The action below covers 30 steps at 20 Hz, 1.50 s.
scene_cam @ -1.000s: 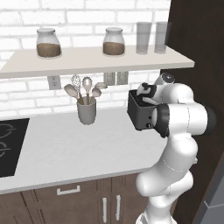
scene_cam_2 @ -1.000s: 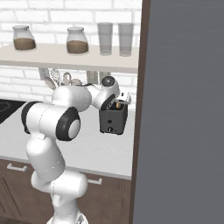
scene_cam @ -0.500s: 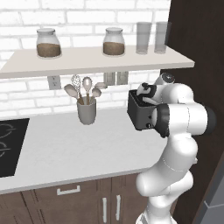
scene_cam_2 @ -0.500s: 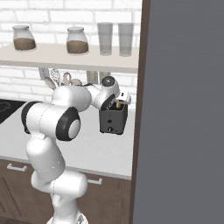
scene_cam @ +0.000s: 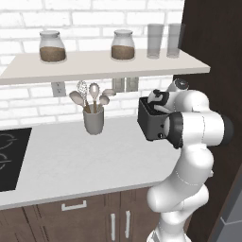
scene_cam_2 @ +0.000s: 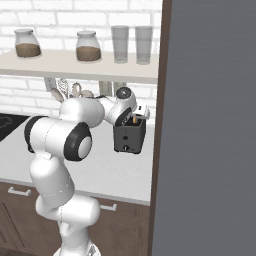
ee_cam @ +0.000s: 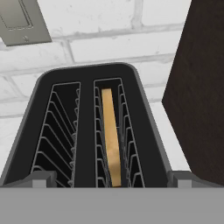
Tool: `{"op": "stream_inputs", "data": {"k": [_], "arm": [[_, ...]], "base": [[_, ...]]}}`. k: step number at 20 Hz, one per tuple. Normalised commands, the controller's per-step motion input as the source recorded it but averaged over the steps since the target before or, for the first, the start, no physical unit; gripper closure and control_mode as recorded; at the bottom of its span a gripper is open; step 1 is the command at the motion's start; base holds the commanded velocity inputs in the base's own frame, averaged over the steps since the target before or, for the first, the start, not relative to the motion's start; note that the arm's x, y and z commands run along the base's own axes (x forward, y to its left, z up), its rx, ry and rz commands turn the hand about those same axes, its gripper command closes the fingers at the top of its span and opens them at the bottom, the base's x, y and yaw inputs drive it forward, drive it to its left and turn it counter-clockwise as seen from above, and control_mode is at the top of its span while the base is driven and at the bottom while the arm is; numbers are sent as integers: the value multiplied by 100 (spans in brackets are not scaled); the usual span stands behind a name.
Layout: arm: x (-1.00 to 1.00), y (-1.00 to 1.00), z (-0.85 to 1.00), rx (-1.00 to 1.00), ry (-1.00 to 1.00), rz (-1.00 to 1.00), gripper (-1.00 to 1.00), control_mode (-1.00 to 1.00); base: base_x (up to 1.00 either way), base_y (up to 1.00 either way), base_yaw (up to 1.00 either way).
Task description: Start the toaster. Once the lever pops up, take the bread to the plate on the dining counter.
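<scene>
The black toaster (scene_cam: 148, 124) (scene_cam_2: 129, 136) (ee_cam: 87, 78) stands on the counter against the brick wall, beside a tall dark cabinet. A tan slice of bread (ee_cam: 111, 135) (scene_cam_2: 134, 120) sits upright in its right-hand slot; the left slot is empty. My gripper (ee_cam: 112, 178) (scene_cam: 159, 101) (scene_cam_2: 136, 113) hovers just above the toaster's top, looking down into the slots. It is open, its fingertips (ee_cam: 43, 178) set wide apart over the toaster's two sides, with nothing between them. The plate and the dining counter are out of view.
A grey utensil cup (scene_cam: 93, 121) stands left of the toaster. The shelf (scene_cam: 104, 66) overhead carries jars and glasses. The tall dark cabinet (scene_cam: 212, 71) (ee_cam: 197, 100) closes in on the right. A black cooktop (scene_cam: 9, 156) lies at the far left.
</scene>
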Motion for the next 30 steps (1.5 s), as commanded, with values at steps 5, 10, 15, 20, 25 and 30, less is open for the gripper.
{"op": "stream_inputs", "data": {"k": [5, 10, 15, 20, 25, 30], "arm": [[0, 0, 0, 0, 0, 0, -100, -100], [0, 0, 0, 0, 0, 0, -100, -100], [0, 0, 0, 0, 0, 0, -100, -100], [0, 0, 0, 0, 0, 0, -100, -100], [0, 0, 0, 0, 0, 0, -100, -100], [0, 0, 0, 0, 0, 0, -100, -100]], "base": [[0, 0, 0], [0, 0, 0], [0, 0, 0], [0, 0, 0], [0, 0, 0], [0, 0, 0]]}}
